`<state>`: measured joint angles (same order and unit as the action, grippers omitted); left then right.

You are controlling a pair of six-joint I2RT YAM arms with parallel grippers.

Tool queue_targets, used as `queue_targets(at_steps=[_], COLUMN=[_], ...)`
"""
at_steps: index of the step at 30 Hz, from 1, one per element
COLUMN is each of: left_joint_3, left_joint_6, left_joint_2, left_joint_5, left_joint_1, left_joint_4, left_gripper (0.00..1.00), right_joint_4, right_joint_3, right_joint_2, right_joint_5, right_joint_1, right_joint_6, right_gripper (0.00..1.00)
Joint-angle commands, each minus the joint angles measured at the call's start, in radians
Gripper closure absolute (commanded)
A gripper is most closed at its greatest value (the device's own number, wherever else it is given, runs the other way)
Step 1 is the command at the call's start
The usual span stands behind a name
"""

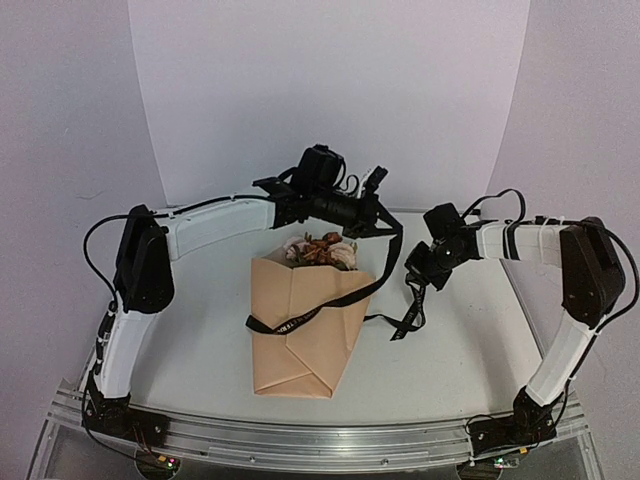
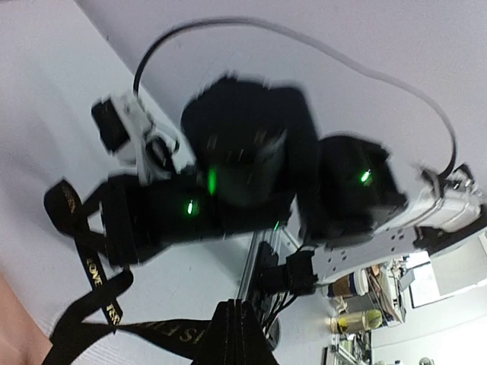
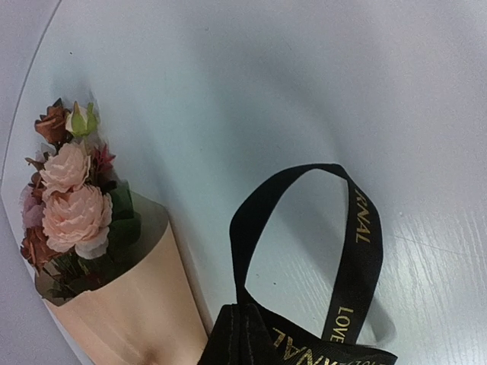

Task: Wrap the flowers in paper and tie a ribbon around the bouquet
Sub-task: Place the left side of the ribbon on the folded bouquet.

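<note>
1. Bouquet (image 1: pixel 300 340) lies flat mid-worktop (image 1: pixel 190 350), long axis near-to-far, narrow folded end nearest the arm bases.
2. Paper (image 1: pixel 320 300) cone holds the flowers (image 1: pixel 322 250); blooms stick out at the far, wider end.
3. Ribbon (image 1: pixel 305 320) crosses over the paper, rising rightward.
4. Right pincer (image 1: pixel 415 272), right of bouquet: clamped on ribbon, tail dangling.
5. Left pincer (image 1: pixel 388 226), just beyond blooms: clamped on ribbon.

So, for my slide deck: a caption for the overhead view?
Left tool and right tool each pinch the black ribbon draped across the paper-wrapped bouquet.
</note>
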<state>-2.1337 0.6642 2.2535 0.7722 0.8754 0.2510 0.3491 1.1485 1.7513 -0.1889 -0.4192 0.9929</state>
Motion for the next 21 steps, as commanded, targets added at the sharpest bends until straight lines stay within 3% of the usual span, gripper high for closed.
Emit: queue_targets(at_steps=[1, 11, 17, 21], left_joint_3=[0.245, 0.713, 0.878, 0.984], left_joint_6=[-0.060, -0.078, 0.015, 0.087], left_joint_2=[-0.131, -0.451, -0.577, -0.650], left_joint_5=[0.079, -0.231, -0.429, -0.480], left_joint_1=[0.048, 0.060, 0.049, 0.029], left_joint_4=[-0.063, 0.090, 0.205, 0.238], left_gripper=[1.00, 1.00, 1.00, 1.00], right_joint_4=[-0.012, 0.067, 0.175, 0.205], right_joint_3=[0.084, 0.142, 0.257, 0.298], right_joint_2=[0.045, 0.013, 0.010, -0.015], right_joint_5=[-0.040, 0.011, 0.092, 0.167], right_joint_1=[0.017, -0.001, -0.085, -0.171], right_joint_6=[-0.020, -0.082, -0.173, -0.221], right_gripper=[0.99, 1.00, 1.00, 1.00])
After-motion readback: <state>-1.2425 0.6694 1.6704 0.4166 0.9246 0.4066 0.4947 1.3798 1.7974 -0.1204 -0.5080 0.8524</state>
